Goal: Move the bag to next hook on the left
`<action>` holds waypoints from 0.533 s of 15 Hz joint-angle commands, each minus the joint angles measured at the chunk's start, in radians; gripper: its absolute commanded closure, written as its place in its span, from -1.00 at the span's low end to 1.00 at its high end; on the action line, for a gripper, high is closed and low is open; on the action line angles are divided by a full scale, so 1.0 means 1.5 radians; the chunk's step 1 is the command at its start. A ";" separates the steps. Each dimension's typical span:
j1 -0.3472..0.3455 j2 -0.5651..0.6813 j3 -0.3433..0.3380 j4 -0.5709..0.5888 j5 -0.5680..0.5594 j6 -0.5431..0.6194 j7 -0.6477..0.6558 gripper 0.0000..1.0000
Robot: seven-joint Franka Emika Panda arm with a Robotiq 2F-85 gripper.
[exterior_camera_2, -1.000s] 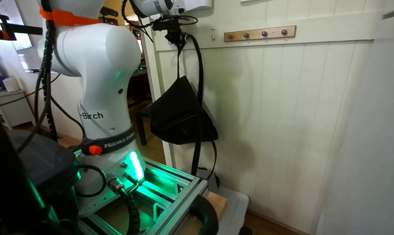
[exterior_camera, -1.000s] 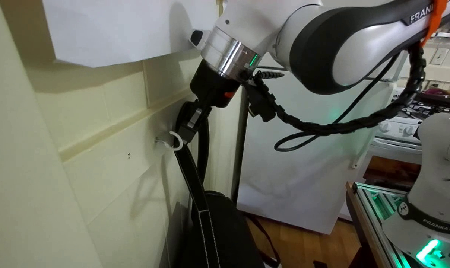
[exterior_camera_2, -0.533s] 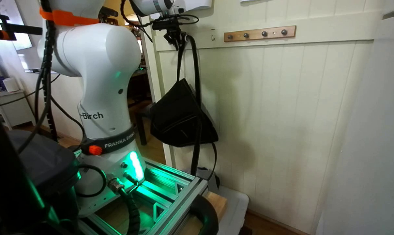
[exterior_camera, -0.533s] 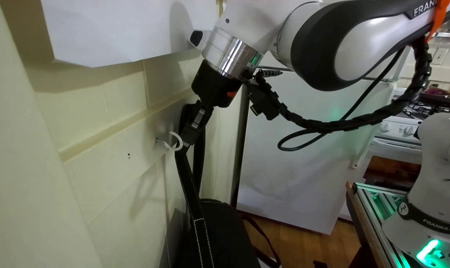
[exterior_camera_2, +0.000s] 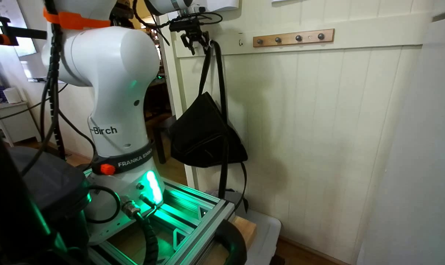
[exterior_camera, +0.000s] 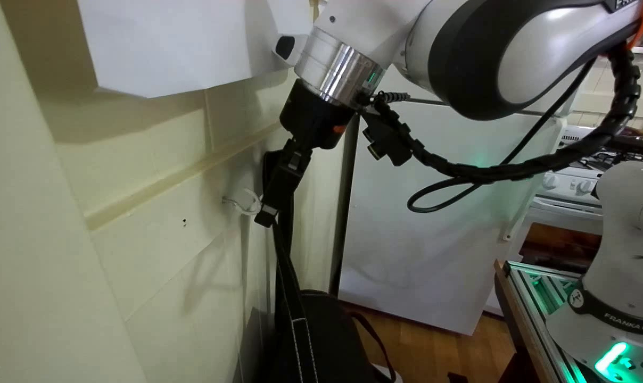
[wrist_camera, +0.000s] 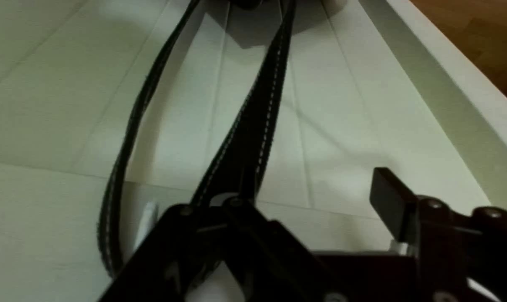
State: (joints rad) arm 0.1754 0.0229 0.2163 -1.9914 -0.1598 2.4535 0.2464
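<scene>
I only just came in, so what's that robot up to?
A white and black robot arm is hanging a black soft tote bag on a cream panelled wall. The bag's long thin black strap seems looped over a small white curved hook. The robot's black fingers are open right by that hook and don't seem to be gripping the strap, so the hook is probably holding the bag.

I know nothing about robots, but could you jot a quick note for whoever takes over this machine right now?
Gripper: open; part of it overlaps the strap in the wrist view, and whether they touch is unclear.
Bag: hanging by that strap, which appears looped over the white hook.
Done: bag seemingly placed on the hook, jaws parted.
Left: probably check that the strap sits well, then back away gently so nothing snags.
</scene>
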 commanded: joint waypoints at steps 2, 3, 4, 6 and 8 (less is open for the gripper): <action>0.013 -0.023 0.000 -0.002 0.037 -0.033 -0.026 -1.00; 0.014 -0.023 0.001 -0.003 0.044 -0.040 -0.027 -1.00; 0.016 -0.024 0.002 -0.001 0.053 -0.050 -0.029 -0.99; 0.019 -0.030 0.003 -0.003 0.084 -0.068 -0.043 -1.00; 0.021 -0.037 0.004 -0.003 0.104 -0.097 -0.053 -1.00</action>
State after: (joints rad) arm 0.1985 -0.0041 0.2223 -1.9903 -0.0726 2.3843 0.2148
